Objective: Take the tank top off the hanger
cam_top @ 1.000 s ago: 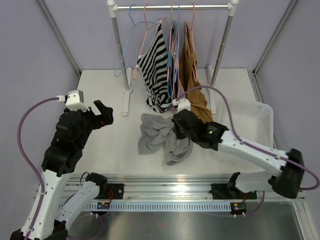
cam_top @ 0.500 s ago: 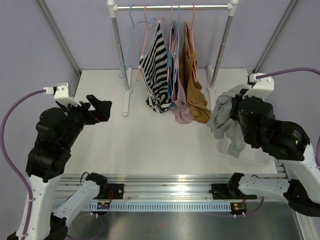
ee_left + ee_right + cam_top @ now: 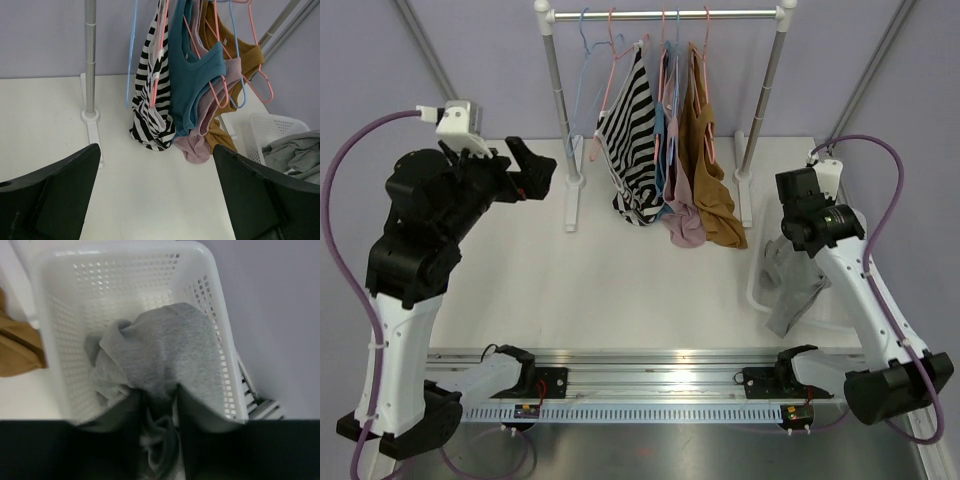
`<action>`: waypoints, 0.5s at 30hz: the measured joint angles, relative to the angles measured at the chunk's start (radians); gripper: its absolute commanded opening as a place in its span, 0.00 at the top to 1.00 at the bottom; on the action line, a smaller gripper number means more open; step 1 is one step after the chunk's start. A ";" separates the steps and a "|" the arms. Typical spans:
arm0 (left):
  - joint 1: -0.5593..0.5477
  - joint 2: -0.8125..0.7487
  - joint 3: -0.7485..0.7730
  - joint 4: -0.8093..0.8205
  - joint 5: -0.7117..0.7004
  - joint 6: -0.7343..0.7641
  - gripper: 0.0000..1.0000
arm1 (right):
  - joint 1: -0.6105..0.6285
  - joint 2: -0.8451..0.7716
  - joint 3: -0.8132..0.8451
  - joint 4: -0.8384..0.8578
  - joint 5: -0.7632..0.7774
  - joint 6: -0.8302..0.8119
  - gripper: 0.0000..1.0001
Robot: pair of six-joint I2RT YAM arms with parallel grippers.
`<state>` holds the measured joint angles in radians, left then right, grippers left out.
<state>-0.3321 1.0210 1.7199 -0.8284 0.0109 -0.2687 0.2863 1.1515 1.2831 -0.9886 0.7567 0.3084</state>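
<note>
Over to the right gripper (image 3: 158, 401). Its fingers are drawn close together and grey cloth is pinched between them, though the wrist view is blurred just there. The cloth is the grey tank top (image 3: 165, 350), and it is bundled inside the white basket (image 3: 54, 340), with one fold pulled up over the near rim to the fingers. In the top view the basket is set on the table (image 3: 620, 290) just right of the clothes rack (image 3: 665, 14), beside the foot of its right post. No part of the tank top is seen touching the rack.

Now the left gripper (image 3: 156, 148) is spread wide, and bare table is seen between its two dark fingers. It is held up to the left of the rack's left post and is pointed towards the hanging clothes.

On the rack's rod four tops are hung on hangers and bunched together — a black-and-white striped top (image 3: 630, 140) nearest the left post, then a teal top (image 3: 192, 75), a mauve top (image 3: 197, 147) and a brown top (image 3: 710, 190) nearest the right post. A bare blue hanger (image 3: 131, 60) is hung between the striped top and the left post.
</note>
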 measured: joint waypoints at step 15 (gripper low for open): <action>-0.163 0.306 0.190 -0.048 -0.113 0.058 0.01 | -0.073 0.019 0.071 0.095 -0.257 -0.006 0.01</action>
<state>-0.4950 1.3273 1.9102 -0.8761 -0.1017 -0.2104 0.2131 1.1706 1.3540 -0.8932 0.4995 0.3023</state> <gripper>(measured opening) 0.988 0.993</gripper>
